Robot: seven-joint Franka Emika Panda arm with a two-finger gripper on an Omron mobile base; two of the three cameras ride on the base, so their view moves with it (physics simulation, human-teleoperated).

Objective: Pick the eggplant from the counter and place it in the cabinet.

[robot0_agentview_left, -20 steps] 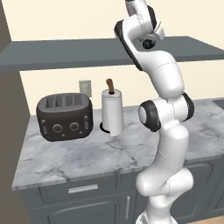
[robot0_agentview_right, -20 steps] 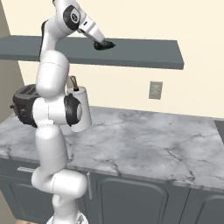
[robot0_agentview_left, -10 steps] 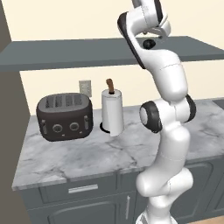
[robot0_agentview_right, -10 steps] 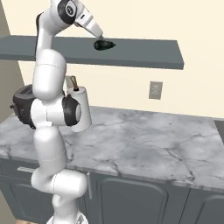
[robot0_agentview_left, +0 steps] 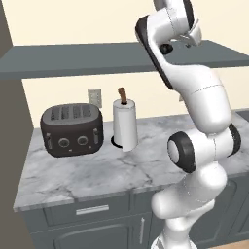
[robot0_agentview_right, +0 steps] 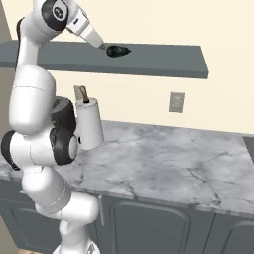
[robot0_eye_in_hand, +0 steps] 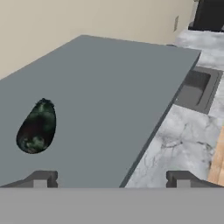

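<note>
Though glossy, probably light and slippery, eggplant (robot0_eye_in_hand: 36, 127) lies free on cabinet (robot0_eye_in_hand: 109, 96); gripper (robot0_eye_in_hand: 110, 178) released; if regrasped, best across the belly.

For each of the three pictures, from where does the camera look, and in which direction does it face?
Left base view: behind the arm's left, facing the counter, toaster and paper towel roll; the arm rises at right.
Right base view: behind its right, facing the same counter; the gripper is beside the eggplant on the cabinet.
Hand view: on the hand, looking down at the eggplant on the cabinet, fingertips below.
Both base views share roll, counter and cabinet.
</note>
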